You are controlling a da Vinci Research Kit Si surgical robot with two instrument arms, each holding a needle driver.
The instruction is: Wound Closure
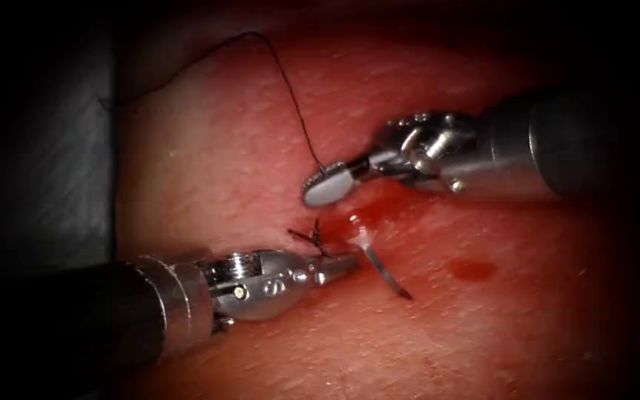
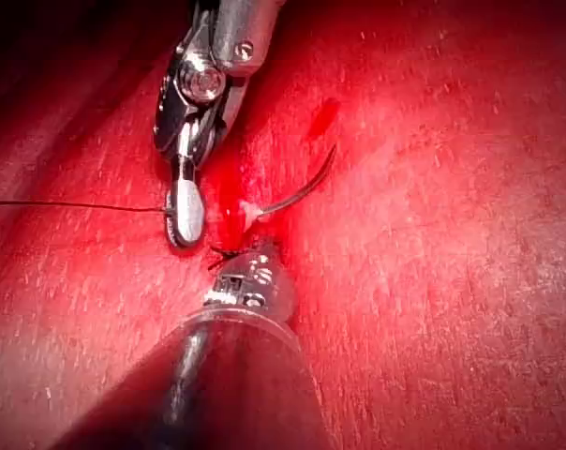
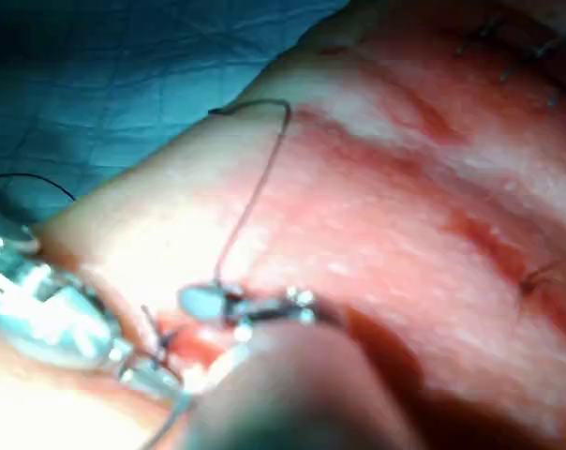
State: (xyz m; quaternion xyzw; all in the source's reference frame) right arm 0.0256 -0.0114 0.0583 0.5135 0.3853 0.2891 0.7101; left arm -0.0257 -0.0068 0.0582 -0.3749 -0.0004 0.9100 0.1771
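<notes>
Endoscope: looks down from above/front onto the tissue (image 1: 261, 148), mid-close; left tool (image 1: 346, 263) enters from picture's left, right tool (image 1: 327, 185) from its right. Left wrist cam: very close, looks along own shaft at left tool (image 2: 255, 258), w/ right tool (image 2: 185, 211) facing it beyond. Right wrist cam: very close, looks along own shaft at right tool (image 3: 203, 302), left tool (image 3: 152, 375) beside it, blue drape (image 3: 124, 75) past the tissue edge. All 3 share the spot where both tool tips meet the thread (image 1: 290, 96).
</notes>
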